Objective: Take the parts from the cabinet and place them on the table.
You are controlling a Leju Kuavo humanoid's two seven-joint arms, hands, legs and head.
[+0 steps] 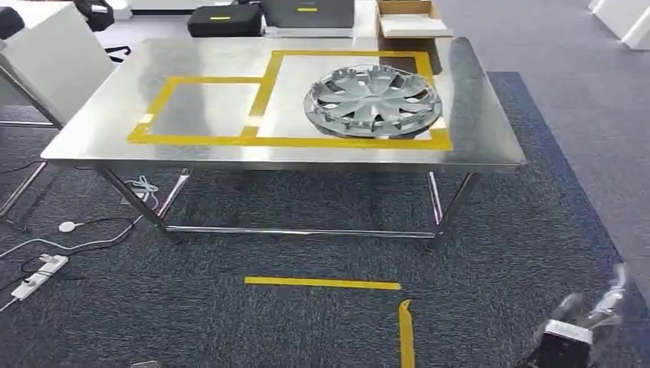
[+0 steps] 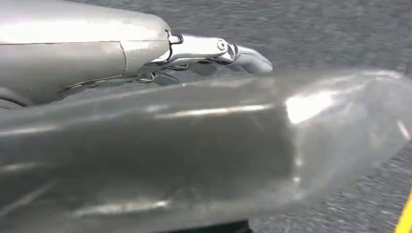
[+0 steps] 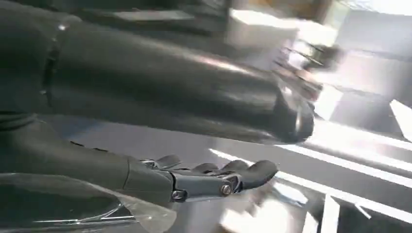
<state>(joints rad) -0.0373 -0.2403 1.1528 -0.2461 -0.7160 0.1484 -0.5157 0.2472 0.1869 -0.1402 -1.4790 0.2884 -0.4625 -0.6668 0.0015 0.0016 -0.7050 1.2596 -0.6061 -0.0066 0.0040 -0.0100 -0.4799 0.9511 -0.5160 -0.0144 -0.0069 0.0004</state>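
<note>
On the steel table (image 1: 92,123), a silver wheel cover (image 1: 373,101) lies flat inside the larger of two yellow-taped squares (image 1: 260,96), overlapping its right tape edge. Beyond the table stand a black case (image 1: 224,21) and an open cardboard box (image 1: 410,17); a power strip (image 1: 37,276) and cables lie on the carpet at left, yellow floor tape (image 1: 322,284) in front. Left hand (image 2: 214,51): fingers extended alongside a blurred, glossy translucent surface (image 2: 204,145); whether it grips cannot be told. Right hand (image 3: 214,177): fingers extended, apparently holding nothing.
</note>
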